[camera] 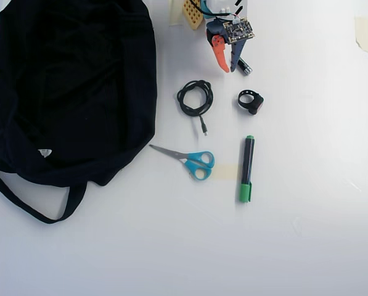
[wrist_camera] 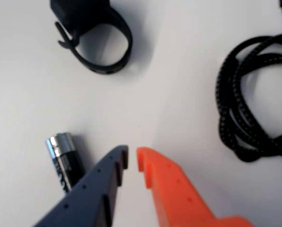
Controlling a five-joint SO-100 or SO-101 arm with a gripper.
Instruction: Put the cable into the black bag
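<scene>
The cable (camera: 180, 98) is a thin black cord coiled in a small round loop on the white table, with a short tail and plug pointing down in the overhead view. In the wrist view it (wrist_camera: 228, 120) lies at the right edge, partly cut off. The black bag (camera: 73, 86) lies floppy at the upper left, strap trailing below it. My gripper (camera: 230, 69) is near the top of the overhead view, up and to the right of the cable and apart from it. In the wrist view its blue and orange jaws (wrist_camera: 132, 153) stand nearly together with nothing between them.
A black ring strap with a block (camera: 251, 102) lies right of the cable and shows at the top of the wrist view (wrist_camera: 127, 45). A small metal-tipped cylinder (wrist_camera: 65, 158) lies beside the blue jaw. Blue scissors (camera: 193, 161) and a green marker (camera: 247, 168) lie below the cable.
</scene>
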